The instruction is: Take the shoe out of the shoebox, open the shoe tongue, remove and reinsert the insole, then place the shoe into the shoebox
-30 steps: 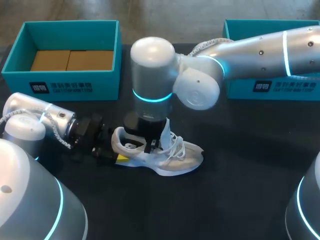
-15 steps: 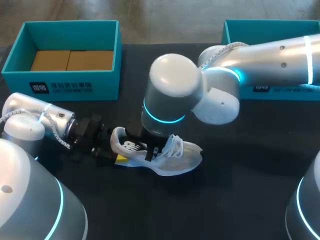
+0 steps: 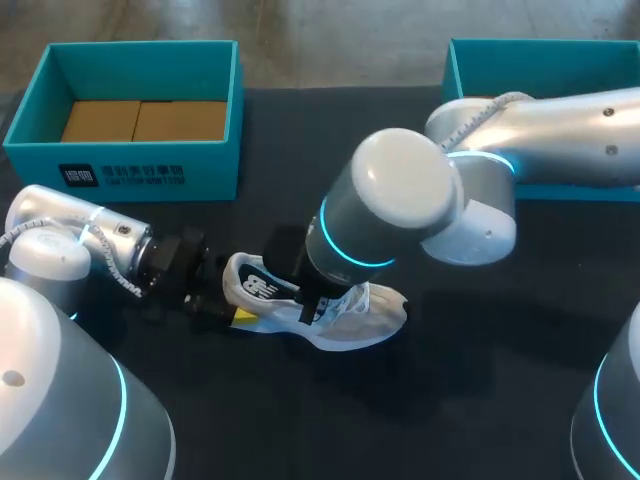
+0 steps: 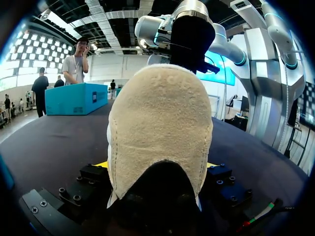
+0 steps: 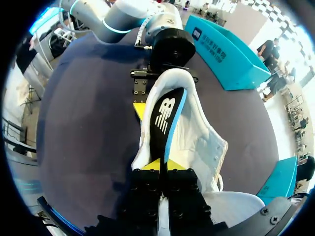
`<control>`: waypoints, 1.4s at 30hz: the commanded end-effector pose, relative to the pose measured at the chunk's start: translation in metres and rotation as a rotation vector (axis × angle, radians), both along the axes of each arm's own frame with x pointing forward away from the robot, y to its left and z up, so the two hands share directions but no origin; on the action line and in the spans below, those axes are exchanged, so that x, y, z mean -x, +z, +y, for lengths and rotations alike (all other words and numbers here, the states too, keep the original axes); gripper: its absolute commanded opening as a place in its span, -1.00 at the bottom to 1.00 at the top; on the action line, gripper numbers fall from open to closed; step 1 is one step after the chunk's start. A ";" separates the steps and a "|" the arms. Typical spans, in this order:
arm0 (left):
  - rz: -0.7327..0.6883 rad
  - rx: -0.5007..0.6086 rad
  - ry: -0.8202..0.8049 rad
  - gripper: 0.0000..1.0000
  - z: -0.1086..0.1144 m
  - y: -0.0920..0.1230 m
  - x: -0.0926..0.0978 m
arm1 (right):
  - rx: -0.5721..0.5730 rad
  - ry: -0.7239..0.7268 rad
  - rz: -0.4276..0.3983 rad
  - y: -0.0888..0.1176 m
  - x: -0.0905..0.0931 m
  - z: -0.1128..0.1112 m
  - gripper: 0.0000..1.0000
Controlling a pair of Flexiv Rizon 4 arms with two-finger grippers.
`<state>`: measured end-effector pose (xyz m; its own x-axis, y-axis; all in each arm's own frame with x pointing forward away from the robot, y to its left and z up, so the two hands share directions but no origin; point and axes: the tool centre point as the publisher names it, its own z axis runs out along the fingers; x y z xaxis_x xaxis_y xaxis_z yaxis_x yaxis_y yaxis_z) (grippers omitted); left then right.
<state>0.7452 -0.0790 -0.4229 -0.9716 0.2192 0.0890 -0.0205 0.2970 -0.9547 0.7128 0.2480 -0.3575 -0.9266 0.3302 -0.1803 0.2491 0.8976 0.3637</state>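
Right claw (image 5: pixel 159 166) is pinching shut on the insole (image 5: pixel 165 115), left claw (image 4: pixel 156 169) is clamping the shoe (image 3: pixel 372 315) heel; I'm risking the insole buckling or slipping if I'm driving crooked.

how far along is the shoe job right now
Done: the shoe is out of the shoebox, on the table, heel clamped by the left gripper. In hand: the right gripper pinches the insole inside the shoe; removing or reinserting, cannot tell. Left: placing the shoe into the shoebox.

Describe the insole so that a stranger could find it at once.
On the black table lies a white shoe, its heel in the left end effector. In its opening is the insole: black with a white logo and blue edge, unlike the pale shoe.
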 end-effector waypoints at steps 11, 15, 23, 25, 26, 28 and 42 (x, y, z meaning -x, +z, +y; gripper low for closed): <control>0.000 -0.002 0.003 -1.00 -0.002 -0.002 -0.001 | -0.157 0.019 -0.060 0.003 -0.001 -0.011 -1.00; 0.000 -0.002 0.003 -1.00 -0.002 -0.002 -0.001 | -0.095 0.058 -0.033 0.004 -0.003 -0.005 -1.00; 0.000 -0.002 0.003 -1.00 -0.002 -0.002 -0.001 | -0.017 0.092 0.008 0.005 -0.006 0.004 -0.14; 0.000 -0.002 0.003 -1.00 -0.002 -0.002 -0.001 | 0.009 0.083 0.017 0.007 -0.006 0.004 -0.11; 0.000 -0.002 0.003 -1.00 -0.002 -0.002 -0.001 | 0.011 0.082 0.017 0.009 -0.006 0.005 -0.11; 0.000 -0.002 0.003 -1.00 -0.002 -0.002 -0.001 | 0.026 0.074 0.010 0.014 -0.005 0.005 -0.15; 0.000 -0.002 0.003 -1.00 -0.002 -0.002 -0.001 | 0.091 0.092 -0.002 0.048 0.006 0.009 -0.34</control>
